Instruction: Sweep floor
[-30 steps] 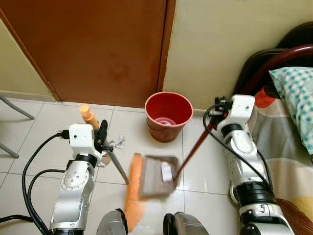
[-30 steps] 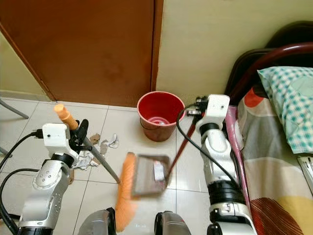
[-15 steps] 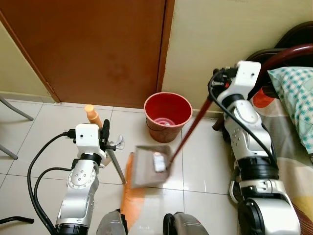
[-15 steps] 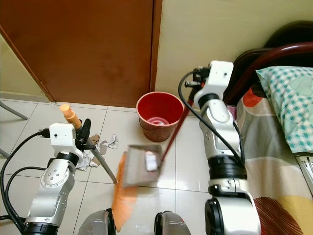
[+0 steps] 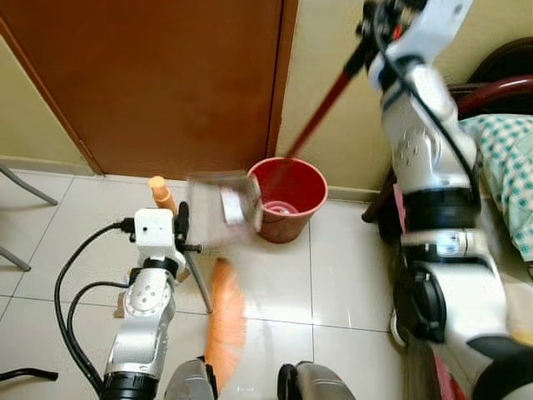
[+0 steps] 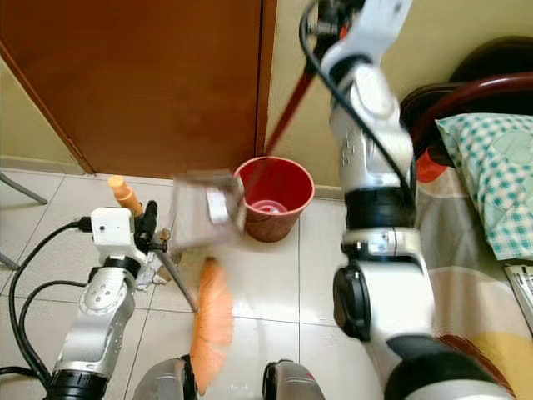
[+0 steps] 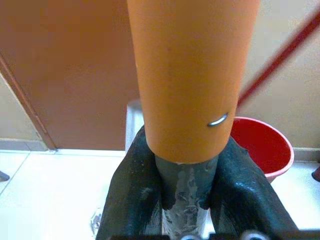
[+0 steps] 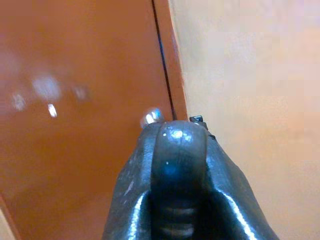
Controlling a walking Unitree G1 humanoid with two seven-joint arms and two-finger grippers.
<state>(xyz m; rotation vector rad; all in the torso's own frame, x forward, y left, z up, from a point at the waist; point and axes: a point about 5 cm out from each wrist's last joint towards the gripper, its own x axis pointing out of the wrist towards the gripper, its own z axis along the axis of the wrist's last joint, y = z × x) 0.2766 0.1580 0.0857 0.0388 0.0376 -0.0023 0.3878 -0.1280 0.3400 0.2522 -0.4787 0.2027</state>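
Two tools are held: the right gripper (image 5: 366, 33), raised high by the wall, pinches the dustpan's red handle (image 5: 321, 104), so the dustpan (image 5: 221, 208) hangs tilted beside the red bucket (image 5: 287, 196). Below, the left gripper (image 5: 181, 242) clamps the broom handle (image 7: 192, 75), with the orange bristles (image 5: 226, 321) on the tiled floor (image 5: 275, 283).

head stereo pair looks down at the red bucket (image 5: 286, 197) by the door (image 6: 141, 83). your left wrist cam sits close behind the broom handle (image 7: 192, 75), sharing that bucket. right wrist cam faces the door.
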